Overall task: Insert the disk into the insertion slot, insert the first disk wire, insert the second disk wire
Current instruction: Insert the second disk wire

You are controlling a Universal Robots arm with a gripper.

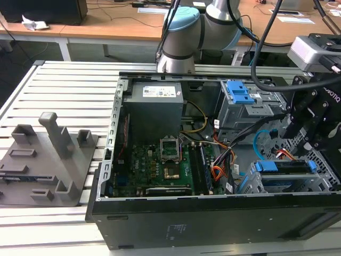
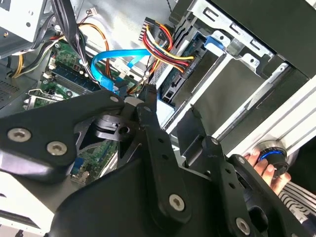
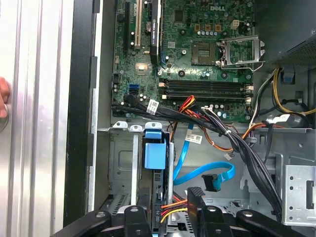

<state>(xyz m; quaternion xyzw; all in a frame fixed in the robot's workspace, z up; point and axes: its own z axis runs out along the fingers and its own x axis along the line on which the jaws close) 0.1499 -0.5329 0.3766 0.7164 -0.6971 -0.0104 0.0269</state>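
1. The disk [image 1: 285, 166] is seated in the insertion slot [image 1: 298, 184], its long axis running nine-to-three in the exterior view.
2. The tool [image 1: 301, 140] is held just above it; it is part open, not clenched.
3. The second disk wire [image 1: 259, 141] is seen loose at the tool's nine o'clock, and the first disk wire [image 1: 285, 154] at its seven.

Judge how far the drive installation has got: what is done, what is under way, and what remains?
Done: the disk sits inside the insertion slot. In hand: the gripper hangs over the disk's end, close to the first disk wire; whether that wire is seated cannot be told. Left: the second disk wire lies looped on the case floor, its dark connector free and plugged into nothing.
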